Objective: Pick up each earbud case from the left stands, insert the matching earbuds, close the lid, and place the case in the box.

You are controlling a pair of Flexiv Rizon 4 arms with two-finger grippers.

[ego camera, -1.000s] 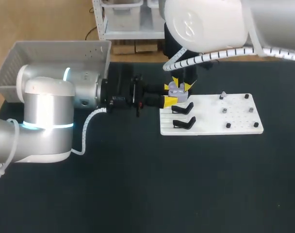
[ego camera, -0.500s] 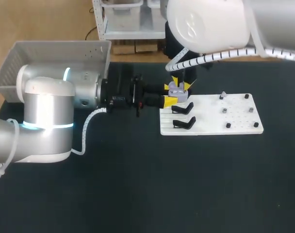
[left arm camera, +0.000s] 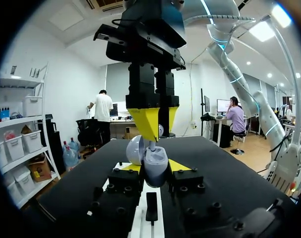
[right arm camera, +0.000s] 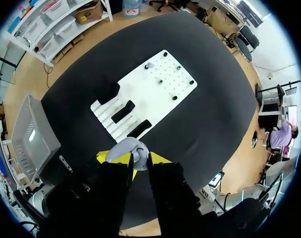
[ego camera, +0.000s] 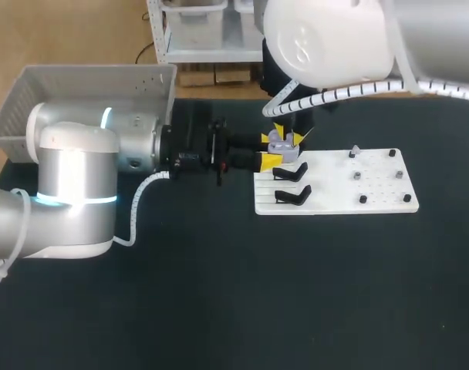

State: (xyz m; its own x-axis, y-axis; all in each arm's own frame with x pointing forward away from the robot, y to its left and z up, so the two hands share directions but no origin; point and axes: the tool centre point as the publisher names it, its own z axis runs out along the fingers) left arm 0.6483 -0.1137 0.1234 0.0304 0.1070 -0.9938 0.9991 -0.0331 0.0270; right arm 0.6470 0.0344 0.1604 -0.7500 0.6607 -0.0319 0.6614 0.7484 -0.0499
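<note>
Open earbud case [left arm camera: 155,166] clamped between left jaws; right jaws just above it, grip unclear

A matte black tabletop [ego camera: 234,308] is seen across nearly the whole head view, spreading from 3 o'clock through 6 o'clock round to 9 o'clock. Its far edge is drawn as a straight line toward 12 o'clock. The surface is evenly lit, and only soft, faint shadows are cast on it. In the left wrist view a dull grey sheen is shown along the same black surface. In the right wrist view its edges are seen on several sides.
</note>
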